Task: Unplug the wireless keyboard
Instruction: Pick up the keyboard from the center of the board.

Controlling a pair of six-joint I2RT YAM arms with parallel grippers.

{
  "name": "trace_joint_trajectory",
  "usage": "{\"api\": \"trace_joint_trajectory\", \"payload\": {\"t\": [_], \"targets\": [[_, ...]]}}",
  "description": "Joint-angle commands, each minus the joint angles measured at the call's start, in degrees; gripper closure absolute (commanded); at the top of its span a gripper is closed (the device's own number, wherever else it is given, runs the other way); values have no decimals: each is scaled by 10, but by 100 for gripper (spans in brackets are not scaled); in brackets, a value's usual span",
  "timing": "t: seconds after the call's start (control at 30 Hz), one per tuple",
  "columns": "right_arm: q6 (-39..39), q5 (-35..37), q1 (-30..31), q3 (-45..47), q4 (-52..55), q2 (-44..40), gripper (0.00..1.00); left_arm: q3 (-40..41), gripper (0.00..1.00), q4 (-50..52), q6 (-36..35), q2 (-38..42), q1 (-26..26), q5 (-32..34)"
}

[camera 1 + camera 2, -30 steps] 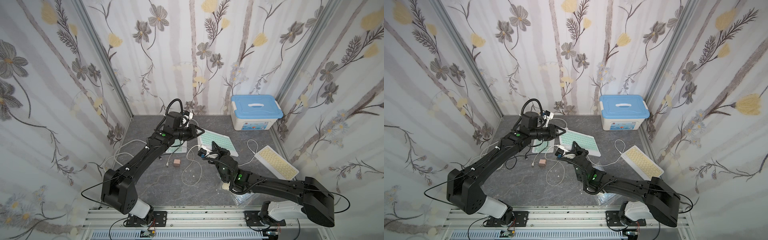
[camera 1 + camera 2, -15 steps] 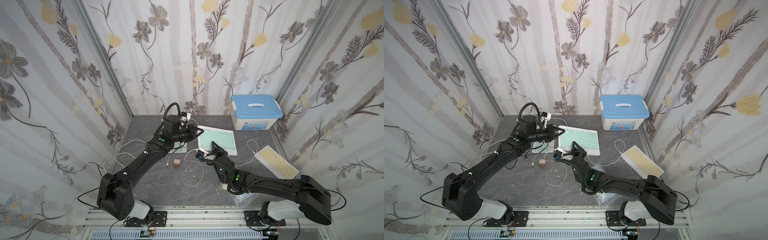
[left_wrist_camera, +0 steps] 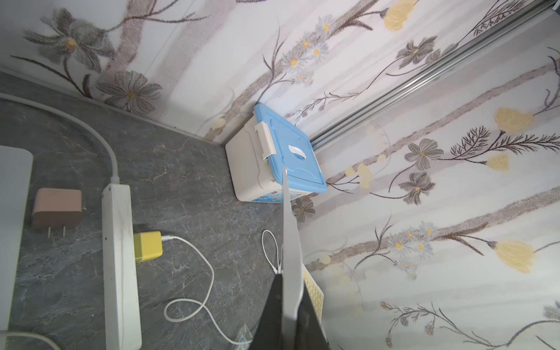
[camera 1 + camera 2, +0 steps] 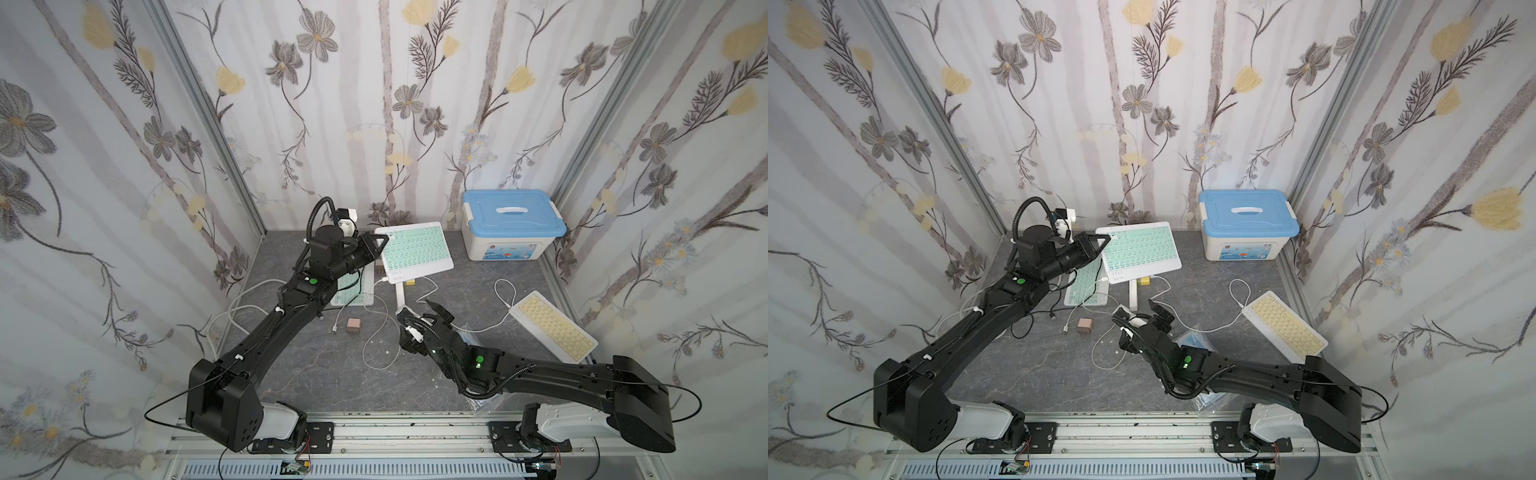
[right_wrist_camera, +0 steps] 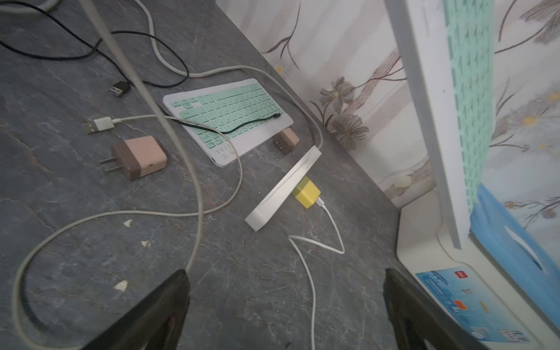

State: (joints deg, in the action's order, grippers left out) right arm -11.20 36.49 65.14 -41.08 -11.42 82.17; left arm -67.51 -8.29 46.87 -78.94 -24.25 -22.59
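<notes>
**Bimanual scene on a grey worktop (image 4: 324,374), with positions given against the white power strip (image 4: 400,296).**

- Left end effector (image 4: 384,238): closed on one corner of the mint-green wireless keyboard (image 4: 415,253), seen edge-on between the fingers (image 3: 271,312) in the left wrist view.
- Keyboard raised clear of the worktop and tilted, above the strip's far end.
- White cable (image 4: 379,282): leading up to the keyboard's lower corner in a top view; plug seated or not, cannot tell.
- Right end effector (image 4: 419,311): jaws spread wide, nothing between them, hovering at the strip's near end.
- Yellow charger (image 5: 306,192): plugged into the strip's side.
- Second mint keyboard (image 5: 227,118): flat on the worktop just beside the strip, on the left arm's side, with a thin black cable (image 5: 242,125) lying across its keys.
- Brown adapter (image 4: 353,325): near the strip, same side.
- Yellow keyboard (image 4: 552,326) and blue-lidded box (image 4: 513,224): well apart from the strip, on the right arm's side.
</notes>
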Motion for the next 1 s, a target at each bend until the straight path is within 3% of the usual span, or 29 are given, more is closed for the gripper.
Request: {"api": "trace_joint_trajectory", "payload": {"t": [0.0, 0.1, 0.2, 0.4, 0.63, 0.8, 0.97], "targets": [[177, -96, -22, 6, 49, -37, 0, -7, 100, -58, -7, 13, 6, 24], [280, -257, -98, 16, 27, -95, 0, 4, 100, -77, 2, 25, 7, 29], [408, -444, -189, 45, -72, -141, 0, 35, 100, -125, 30, 38, 6, 32], [709, -592, -313, 65, -278, -119, 1, 65, 100, -158, 49, 56, -8, 54], [883, -576, -321, 66, -461, -46, 1, 54, 100, -174, 59, 43, -26, 65], [936, -562, -331, 51, -544, 6, 3, 64, 100, -199, 80, 37, -39, 72], [947, -538, -351, 30, -599, 58, 16, 79, 100, -230, 106, 30, -48, 79]]}}
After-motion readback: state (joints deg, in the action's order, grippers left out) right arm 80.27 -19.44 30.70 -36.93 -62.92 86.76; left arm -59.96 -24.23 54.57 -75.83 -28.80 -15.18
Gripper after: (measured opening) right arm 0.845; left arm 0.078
